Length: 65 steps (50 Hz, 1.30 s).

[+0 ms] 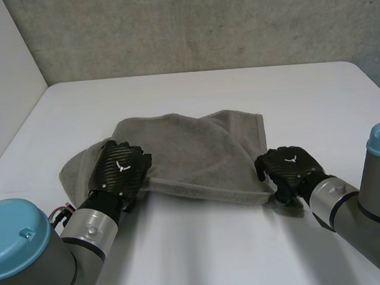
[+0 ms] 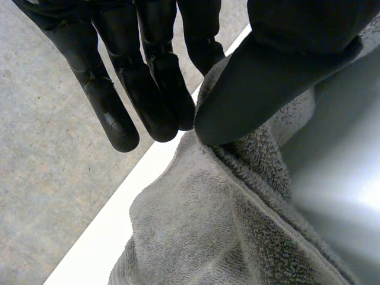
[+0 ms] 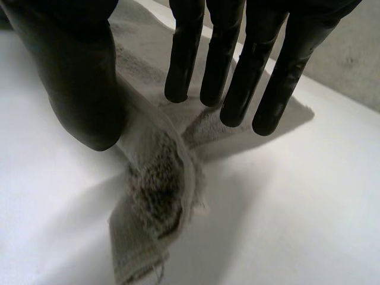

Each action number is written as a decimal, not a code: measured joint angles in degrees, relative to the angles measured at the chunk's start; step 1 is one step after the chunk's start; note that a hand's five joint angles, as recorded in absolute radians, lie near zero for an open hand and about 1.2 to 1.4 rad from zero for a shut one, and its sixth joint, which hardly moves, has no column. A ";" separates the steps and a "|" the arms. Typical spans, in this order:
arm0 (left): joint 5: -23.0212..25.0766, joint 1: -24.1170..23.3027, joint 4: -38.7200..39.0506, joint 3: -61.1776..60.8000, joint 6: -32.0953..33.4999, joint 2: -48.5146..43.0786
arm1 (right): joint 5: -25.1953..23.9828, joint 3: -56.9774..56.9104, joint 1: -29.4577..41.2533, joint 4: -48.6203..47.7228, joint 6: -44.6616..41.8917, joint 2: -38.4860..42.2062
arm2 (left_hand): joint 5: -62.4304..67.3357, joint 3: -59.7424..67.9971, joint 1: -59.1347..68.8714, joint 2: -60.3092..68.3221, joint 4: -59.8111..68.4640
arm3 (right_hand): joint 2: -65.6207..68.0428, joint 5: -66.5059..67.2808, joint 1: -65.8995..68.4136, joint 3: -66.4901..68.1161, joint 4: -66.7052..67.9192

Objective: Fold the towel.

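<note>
Left robot hand (image 1: 120, 168) is pinching a grey towel and right robot hand (image 1: 289, 165) is open at it.
Thumb and straight fingers are nipping its near left end but are apart at its near right corner; it is lying rumpled on the white counter (image 1: 217, 251).

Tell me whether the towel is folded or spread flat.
Partly folded: the towel has one layer lapped over another, rumpled, edges unaligned. The left hand pinches its near edge.
</note>
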 measured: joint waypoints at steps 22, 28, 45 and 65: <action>-0.07 0.83 7.08 -0.84 -0.04 -3.09 | -0.21 -0.01 -5.08 -0.67 2.11 0.27 | -25.16 -25.47 -24.71 -25.55 -25.56 | 35.47 38.48 36.16 36.48 36.87; -0.07 1.43 13.74 -1.18 0.22 -6.57 | -0.48 0.22 -6.93 -1.07 2.09 -2.44 | -33.23 -33.49 -32.26 -33.50 -33.50 | 35.48 38.60 36.16 36.48 36.87; 0.04 6.81 11.59 -1.70 0.00 -6.98 | -1.63 0.02 -11.43 -1.16 1.97 -4.51 | -42.81 -42.95 -41.74 -42.94 -43.05 | 35.48 38.60 36.16 36.50 36.88; 6.89 13.09 -16.79 -6.16 -14.25 9.03 | -1.54 -0.09 -11.42 -1.29 1.98 -4.49 | -40.56 -41.12 -40.01 -41.18 -41.15 | 35.48 38.60 36.19 36.51 36.88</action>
